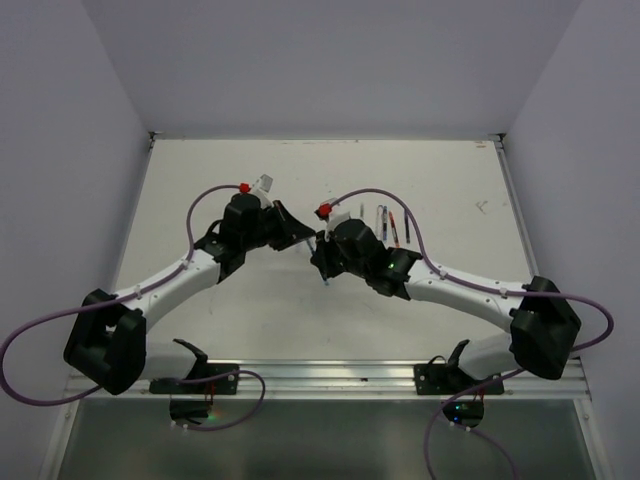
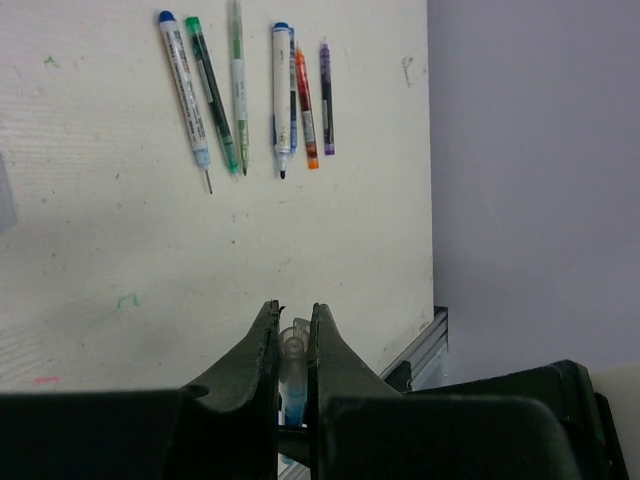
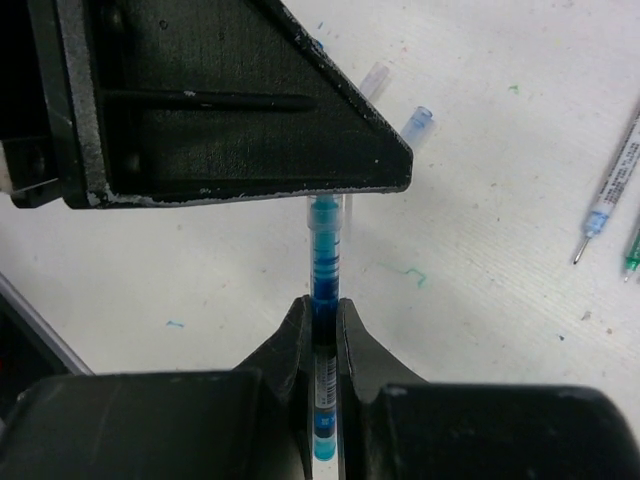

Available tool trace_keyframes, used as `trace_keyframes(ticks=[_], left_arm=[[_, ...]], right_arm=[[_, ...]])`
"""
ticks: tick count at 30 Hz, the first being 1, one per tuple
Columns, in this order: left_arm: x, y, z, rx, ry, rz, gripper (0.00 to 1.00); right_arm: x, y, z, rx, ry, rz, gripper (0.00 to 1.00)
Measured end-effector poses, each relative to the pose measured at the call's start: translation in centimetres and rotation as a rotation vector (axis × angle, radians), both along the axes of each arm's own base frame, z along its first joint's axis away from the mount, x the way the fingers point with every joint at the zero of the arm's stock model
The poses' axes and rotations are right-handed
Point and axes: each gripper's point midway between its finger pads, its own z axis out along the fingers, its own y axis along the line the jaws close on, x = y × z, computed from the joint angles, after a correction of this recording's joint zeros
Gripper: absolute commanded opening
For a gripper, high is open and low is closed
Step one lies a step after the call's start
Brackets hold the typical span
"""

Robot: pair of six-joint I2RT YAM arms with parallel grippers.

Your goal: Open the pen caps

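Clamping the right hand tight on a blue pen at mid-barrel, above the middle of the surface; pinching what seems its clear cap in the clenched left hand. Noting seven other pens lying in a row toward the far right corner.

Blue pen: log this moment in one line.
left jaws: shut on clear cap | right jaws: shut on blue pen barrel | seven other pens: lying in row
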Motion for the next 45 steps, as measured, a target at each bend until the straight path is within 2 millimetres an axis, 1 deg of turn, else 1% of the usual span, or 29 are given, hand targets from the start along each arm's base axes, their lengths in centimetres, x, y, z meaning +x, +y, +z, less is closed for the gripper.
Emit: trace_keyframes(ticks=[4, 5, 8, 11, 14, 19, 21, 23, 25, 26, 27, 29, 32, 35, 40, 43, 45], left_arm=[[1.0, 0.1, -0.2, -0.002, 0.035, 0.023, 0.0], [1.7, 0.5, -0.1, -0.002, 0.034, 0.048, 0.0], [4.4, 2.5, 1.2, -0.004, 0.008, 0.15, 0.0], [5.8, 3.8, 2.0, -0.008, -0.012, 0.215, 0.0], [6.0, 4.0, 1.7, 0.0, -0.01, 0.226, 0.0], [5.9, 4.7, 0.5, 0.073, -0.017, 0.223, 0.0], [5.9, 5.3, 0.0, 0.12, -0.032, 0.226, 0.0], [5.6, 6.4, -0.9, 0.17, -0.034, 0.242, 0.0], [5.1, 8.4, -2.2, 0.246, -0.025, 0.274, 0.0], [5.1, 9.6, -2.7, 0.285, -0.018, 0.297, 0.0], [5.1, 10.5, -3.1, 0.313, -0.01, 0.318, 0.0], [5.4, 13.1, -4.1, 0.391, 0.008, 0.382, 0.0], [5.6, 17.1, -5.5, 0.497, 0.042, 0.487, 0.0], [5.6, 20.1, -6.9, 0.585, 0.079, 0.565, 0.0], [5.7, 23.3, -9.5, 0.696, 0.147, 0.627, 0.0], [5.8, 24.7, -10.8, 0.732, 0.191, 0.652, 0.0], [5.8, 25.6, -11.7, 0.747, 0.22, 0.658, 0.0]], right_arm=[[0.7, -0.2, -0.2, -0.033, -0.042, -0.035, 0.0], [0.6, -0.5, -0.7, -0.058, -0.038, -0.041, 0.0], [0.2, -1.7, -2.6, -0.145, -0.018, -0.064, 0.0], [0.1, -2.5, -4.0, -0.212, -0.008, -0.087, 0.0], [0.1, -3.2, -4.7, -0.249, -0.002, -0.107, 0.0], [0.5, -4.0, -4.8, -0.267, -0.008, -0.148, 0.0], [1.0, -4.6, -4.8, -0.261, 0.003, -0.169, 0.0], [1.9, -5.7, -4.8, -0.24, 0.031, -0.196, 0.0], [3.0, -7.5, -4.9, -0.21, 0.066, -0.238, 0.0], [4.5, -9.3, -4.9, -0.202, 0.078, -0.296, 0.0], [5.3, -10.6, -4.9, -0.194, 0.094, -0.33, 0.0], [7.0, -13.2, -4.9, -0.179, 0.112, -0.406, 0.0], [8.3, -16.2, -5.1, -0.188, 0.139, -0.48, 0.0], [9.6, -18.6, -4.9, -0.202, 0.164, -0.536, 0.0], [12.4, -22.1, -4.7, -0.187, 0.191, -0.619, 0.0], [13.1, -24.9, -5.7, -0.173, 0.238, -0.676, 0.0], [13.4, -26.3, -6.5, -0.166, 0.271, -0.704, 0.0]])
